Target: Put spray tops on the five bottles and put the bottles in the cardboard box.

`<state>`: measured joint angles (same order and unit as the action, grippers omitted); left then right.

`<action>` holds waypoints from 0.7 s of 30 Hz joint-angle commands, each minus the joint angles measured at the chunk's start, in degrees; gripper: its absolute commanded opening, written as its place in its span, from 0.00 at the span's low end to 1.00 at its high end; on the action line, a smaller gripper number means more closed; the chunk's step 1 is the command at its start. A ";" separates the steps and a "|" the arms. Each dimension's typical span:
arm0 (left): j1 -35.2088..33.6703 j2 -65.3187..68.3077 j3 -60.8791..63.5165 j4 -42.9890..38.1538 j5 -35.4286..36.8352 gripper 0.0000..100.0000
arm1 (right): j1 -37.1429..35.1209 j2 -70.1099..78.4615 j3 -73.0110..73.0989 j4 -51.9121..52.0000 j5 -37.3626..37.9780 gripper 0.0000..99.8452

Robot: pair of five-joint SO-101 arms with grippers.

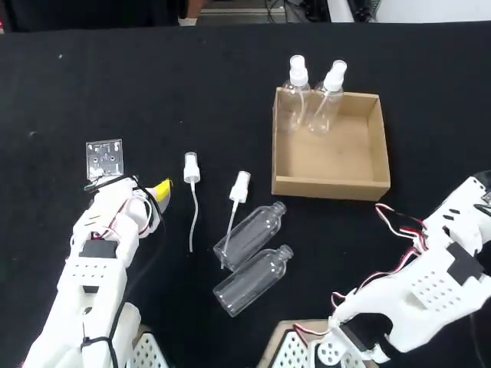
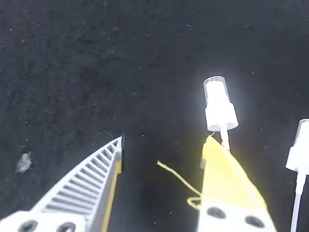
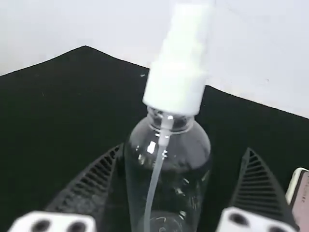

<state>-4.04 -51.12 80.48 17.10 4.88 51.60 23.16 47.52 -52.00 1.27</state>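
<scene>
While the left pincer (image 2: pixel 163 141) sits released beside a loose spray top (image 2: pixel 219 108) on the table (image 1: pixel 61 92), two bare bottles (image 1: pixel 249 234) lie lower centre; two capped bottles (image 1: pixel 295 96) stand upper left inside the box (image 1: pixel 330 188); right pincer (image 3: pixel 183 147) flanks a fifth bottle (image 3: pixel 169 164), capped; grip: cannot tell.

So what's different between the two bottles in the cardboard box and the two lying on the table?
The boxed bottles stand at the far wall of the cardboard box; the table bottles lie on their sides on the black table. The boxed bottles wear white spray tops; the table bottles have bare necks. All four are clear and look the same shape.
</scene>
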 commanded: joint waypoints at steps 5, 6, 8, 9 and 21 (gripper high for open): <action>0.66 -0.35 -0.40 -1.05 0.00 0.26 | -1.58 -6.99 -1.71 0.70 0.18 0.31; 0.66 -0.35 -0.40 -1.05 0.00 0.26 | -1.58 -8.13 -0.92 0.70 0.18 0.31; 0.66 -0.35 -0.40 -1.05 0.00 0.26 | -1.67 -10.33 0.40 0.70 0.18 0.31; 0.66 -0.35 -0.40 -1.05 0.00 0.26 | -2.02 -11.12 1.01 0.70 0.18 0.31; 0.66 -0.35 -0.40 -1.05 -0.09 0.26 | -3.25 -12.44 4.88 0.09 0.18 0.31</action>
<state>-4.04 -51.12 80.48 17.10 4.88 49.49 14.37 53.05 -51.47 1.27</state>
